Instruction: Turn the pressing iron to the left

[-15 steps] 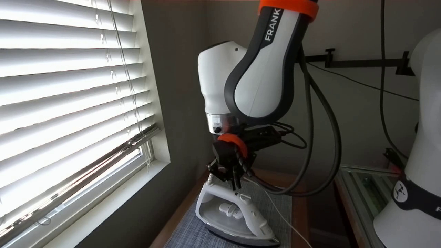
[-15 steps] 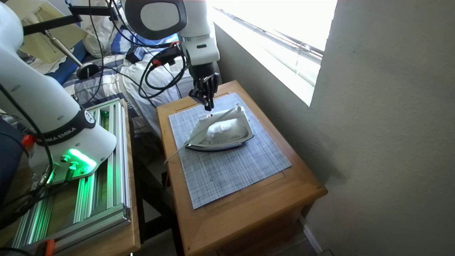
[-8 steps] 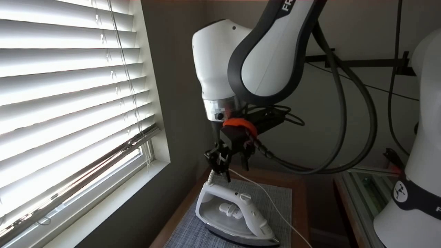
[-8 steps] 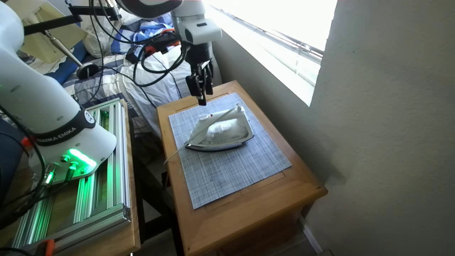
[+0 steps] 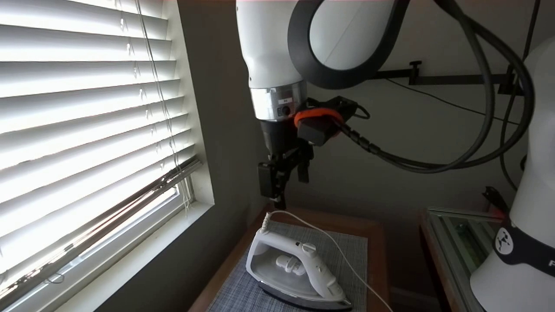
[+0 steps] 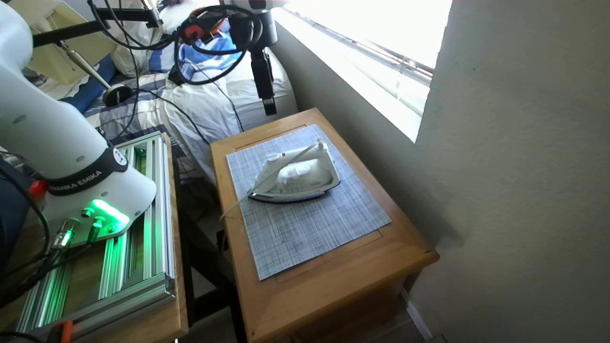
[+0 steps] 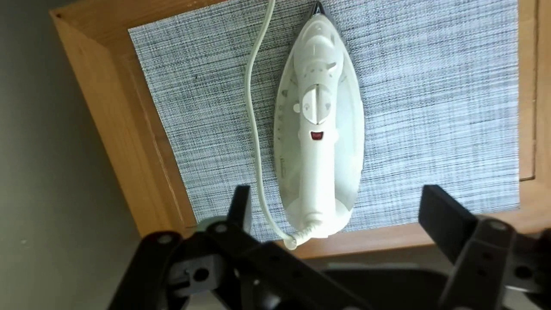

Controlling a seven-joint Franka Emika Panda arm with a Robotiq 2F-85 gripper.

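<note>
The white pressing iron (image 5: 318, 275) rests flat on its soleplate on a grey woven mat (image 6: 310, 238). Its pointed nose faces the lower right in this exterior view, and the left in an exterior view where the iron (image 6: 305, 174) is seen from its opposite side. In the wrist view the iron (image 7: 317, 168) has its nose at the top and its heel at the bottom. Its thin cord (image 7: 255, 129) runs along its left there. My gripper (image 5: 291, 188) hangs in the air above the heel end, apart from the iron. The fingers (image 7: 443, 215) stand wide apart with nothing held.
The mat lies on a wooden table (image 6: 333, 290). A window with blinds (image 5: 95, 130) and its sill are beside the table, along the wall. A bed (image 6: 167, 114) stands past the table's far end, and the arm's base sits on a metal frame (image 6: 157, 228) alongside.
My gripper has risen from close over the iron's handle to well above it, and the wrist has turned. The jaws have spread apart. The iron has not moved.
</note>
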